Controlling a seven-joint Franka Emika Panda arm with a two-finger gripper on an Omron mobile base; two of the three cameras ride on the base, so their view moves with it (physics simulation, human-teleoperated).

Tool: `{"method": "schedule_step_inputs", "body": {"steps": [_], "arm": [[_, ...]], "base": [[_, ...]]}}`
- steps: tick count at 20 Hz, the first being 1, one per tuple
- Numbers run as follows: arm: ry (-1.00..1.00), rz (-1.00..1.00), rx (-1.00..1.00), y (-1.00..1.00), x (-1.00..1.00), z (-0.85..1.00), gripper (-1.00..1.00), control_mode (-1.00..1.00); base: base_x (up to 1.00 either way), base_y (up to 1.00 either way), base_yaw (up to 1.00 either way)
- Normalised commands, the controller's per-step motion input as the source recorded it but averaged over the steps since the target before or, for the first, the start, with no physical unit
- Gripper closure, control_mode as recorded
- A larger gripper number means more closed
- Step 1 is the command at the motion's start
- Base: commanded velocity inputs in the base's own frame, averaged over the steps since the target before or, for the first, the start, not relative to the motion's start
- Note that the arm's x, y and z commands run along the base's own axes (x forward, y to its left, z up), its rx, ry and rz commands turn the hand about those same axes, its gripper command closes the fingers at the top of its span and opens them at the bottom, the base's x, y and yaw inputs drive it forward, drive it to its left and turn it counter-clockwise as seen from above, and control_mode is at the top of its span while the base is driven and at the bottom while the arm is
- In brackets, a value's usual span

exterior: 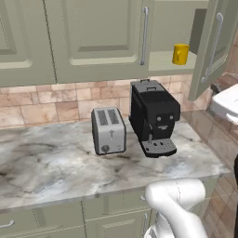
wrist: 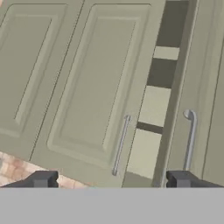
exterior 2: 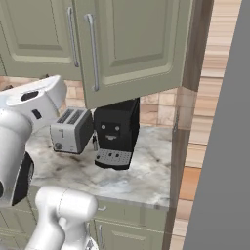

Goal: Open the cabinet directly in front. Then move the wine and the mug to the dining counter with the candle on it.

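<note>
Marble worktop (exterior: 56, 172) carries toaster (exterior: 109, 130); above, cabinet (exterior: 97, 37) right door stands ajar, exposing mug (exterior: 181, 54); gripper (wrist: 111, 180) spread wide, empty.

1. In the left base view, we see the sage-green wall cabinet (exterior: 100, 37) with its right door swung out; that door hides part of the interior behind the small yellow-orange mug (exterior: 180, 54).
2. In the right base view, the open door covers the shelves and the top of the black coffee machine (exterior 2: 115, 136).
3. In the hand view, the end effector (wrist: 111, 180) shows two dark fingertips (wrist: 42, 179), cut off below.
4. The marble worktop (exterior: 56, 172) runs off the left edge.
</note>
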Motion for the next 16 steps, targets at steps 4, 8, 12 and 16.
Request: {"method": "schedule_step_inputs", "body": {"steps": [4, 8, 12, 16], "arm": [[-0.06, -0.14, -0.21, 0.78, 0.14, 0.35, -1.0, -1.0], [0.11, -0.08, -0.02, 0.08, 0.67, 0.0, -1.0, -1.0], [0.13, -0.12, 0.0, 0.0, 0.79, 0.0, -1.0, -1.0], [0.19, -0.28, 0.0, 0.0, 0.95, 0.0, -1.0, -1.0]], "base": [[0.0, 0.0, 0.0], [0.0, 0.0, 0.0], [0.0, 0.0, 0.0], [0.0, 0.0, 0.0]]}}
